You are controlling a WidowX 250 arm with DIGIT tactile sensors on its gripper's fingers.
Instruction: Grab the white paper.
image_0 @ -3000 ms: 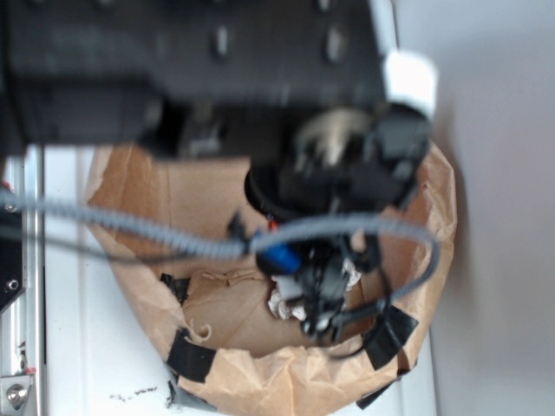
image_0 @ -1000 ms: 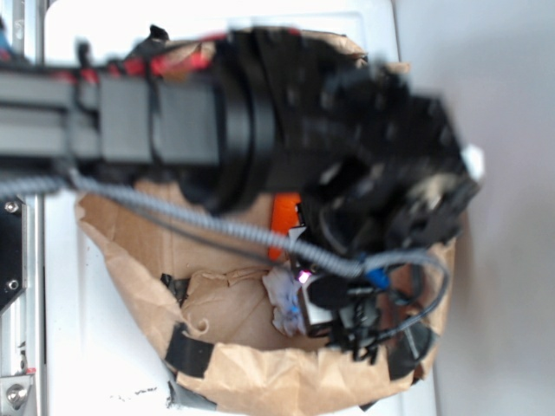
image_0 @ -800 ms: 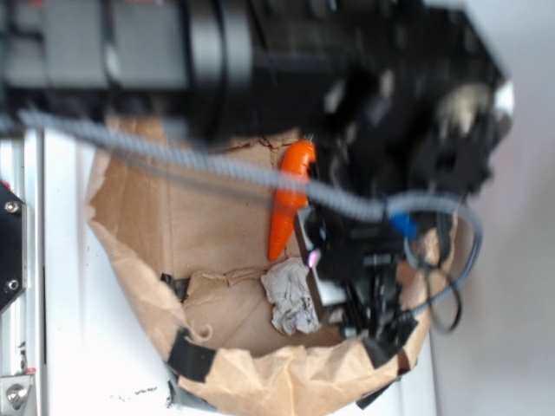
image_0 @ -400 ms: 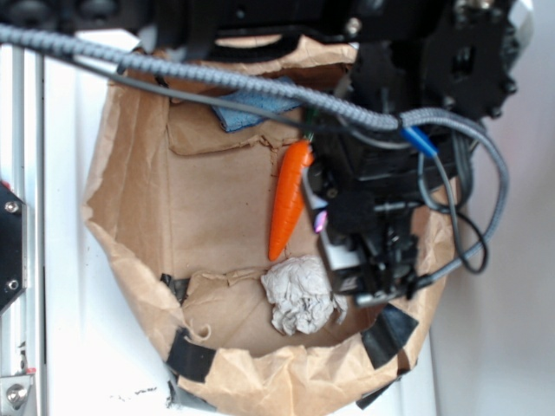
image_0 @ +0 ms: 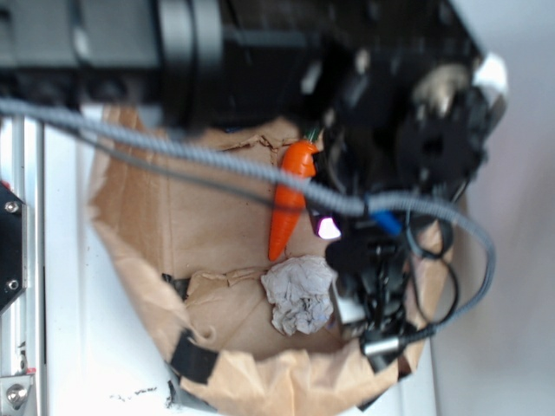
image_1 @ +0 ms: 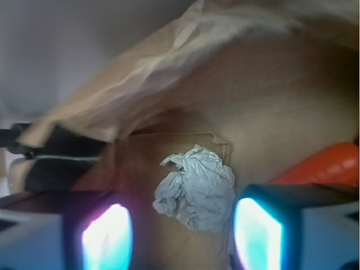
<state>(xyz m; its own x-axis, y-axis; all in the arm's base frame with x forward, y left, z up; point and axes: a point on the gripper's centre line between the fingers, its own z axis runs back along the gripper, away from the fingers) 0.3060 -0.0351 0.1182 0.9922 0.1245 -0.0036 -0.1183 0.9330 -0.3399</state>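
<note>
While the white paper (image_0: pixel 300 295) lies crumpled on the floor of the brown paper bag (image_0: pixel 191 217), the end effector (image_0: pixel 368 299) hangs just to its right in the exterior view. Its fingers (image_1: pixel 107 233) stand apart in the wrist view, with the paper ball (image_1: pixel 197 188) between them and not clamped. An orange carrot (image_0: pixel 290 198) lies just above the paper, tip pointing toward it. Black tape (image_0: pixel 192 356) patches the bag's rim. A white desk (image_0: pixel 78 329) carries the bag.
</note>
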